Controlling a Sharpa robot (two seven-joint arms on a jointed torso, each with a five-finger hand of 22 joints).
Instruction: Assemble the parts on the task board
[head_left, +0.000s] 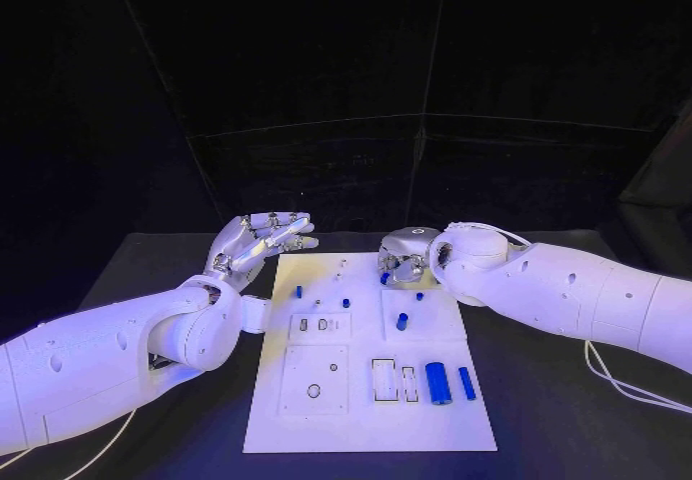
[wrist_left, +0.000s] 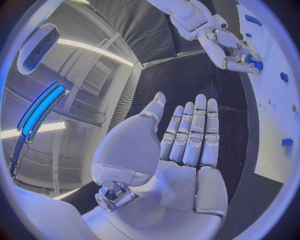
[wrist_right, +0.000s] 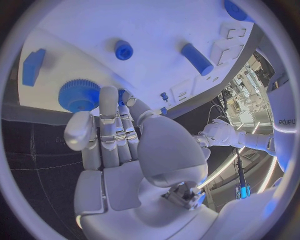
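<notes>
I see the black surface (head_left: 577, 400) with the white board (head_left: 368, 420) in the middle. My left hand (head_left: 260, 240) hangs flat and open, holding nothing, just off the board's far left corner. My right hand (head_left: 404, 258) curls over the board's far edge, fingers (wrist_right: 109, 125) on a blue gear (wrist_right: 79, 95); I cannot tell if it grips it. If the fingers slip, I think the gear could roll off that edge.

Blue parts (head_left: 437, 383) lie on the white task board (head_left: 361, 420), black table (head_left: 562, 400).
</notes>
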